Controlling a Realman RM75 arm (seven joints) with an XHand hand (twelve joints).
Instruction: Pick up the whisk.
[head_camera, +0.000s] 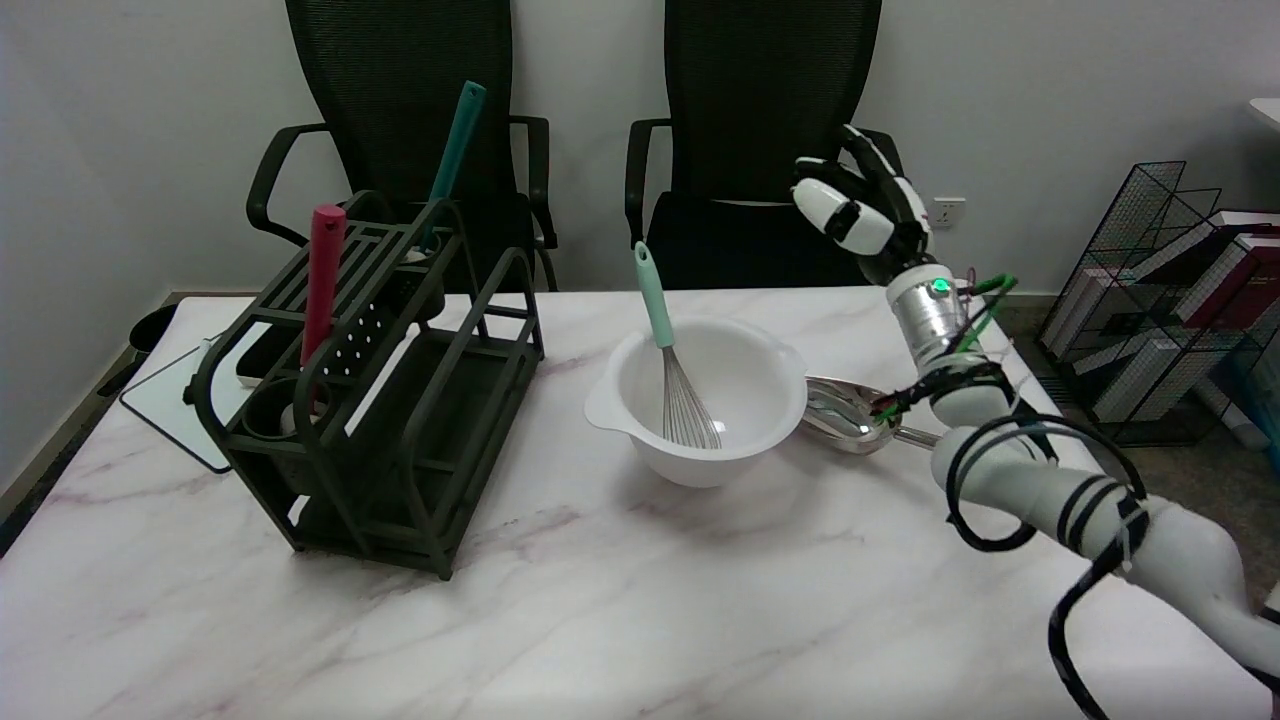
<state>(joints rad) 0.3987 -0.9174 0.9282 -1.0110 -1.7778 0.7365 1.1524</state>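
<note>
Whisk (672, 370) with a mint green handle and thin silver wires stands tilted in the round white plastic bowl (760, 440) in the middle of the marble table (620, 600). The black-and-white right hand (866, 205) is up in the air, to the right of the bowl and apart from it, holding nothing, fingers a bit curled. A shiny silver scoop (845, 415) lies just beside the bowl. A dark green rack (400, 420) holds a red handle (322, 275) and a teal handle (455, 150)
</note>
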